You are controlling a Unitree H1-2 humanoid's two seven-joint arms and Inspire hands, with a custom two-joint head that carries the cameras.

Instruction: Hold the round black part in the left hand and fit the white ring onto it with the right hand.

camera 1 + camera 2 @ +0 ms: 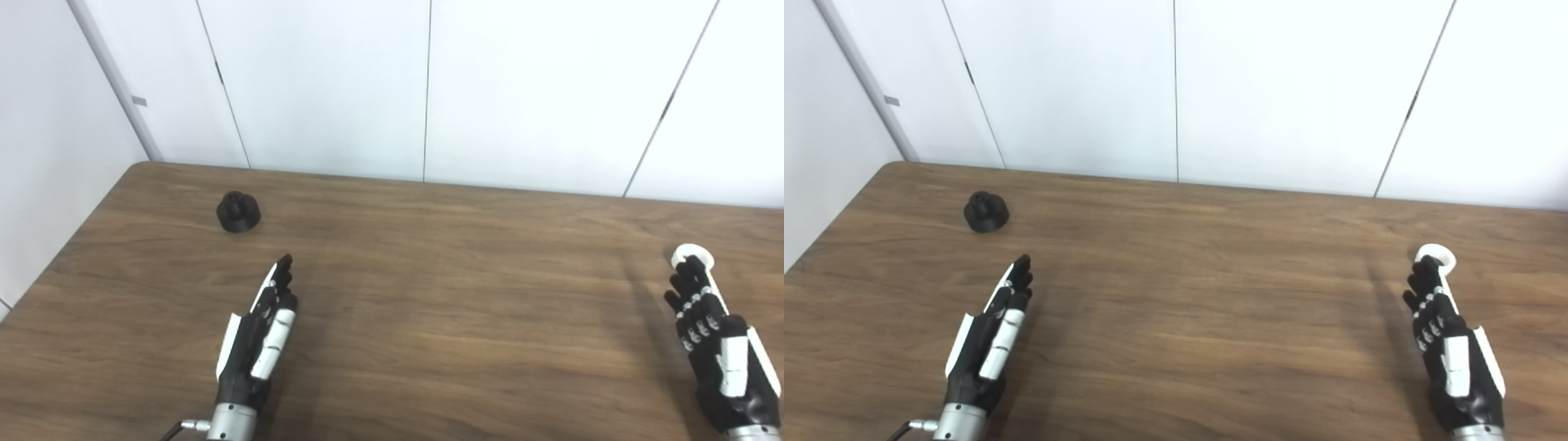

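Nearest the camera, both arms come up from the bottom edge over a brown wooden table (429, 318). The left hand (260, 340) sits low and left of centre, edge-on with the thumb side up, its fingers straight, held together and pointing away and slightly to the right; it grips nothing and touches no part. The right hand (1451, 355) is at the right edge of the table, likewise extended, fingers stretched forward and a little apart, empty. Just past its fingertips (1424, 269) lies the white ring (1438, 252), flat on the wood near the right side; the fingertips overlap the ring's near rim in both views, and whether they touch it or hover above it cannot be told. Farther off, toward the far left corner of the table, the black part (238, 212) stands on its wider base with a narrower knob on top, well apart from the left hand and far from the ring. A dark shadow streak runs across the wood left of the right hand. Behind the table's far edge rises a white panelled wall (520, 92) with thin vertical seams.
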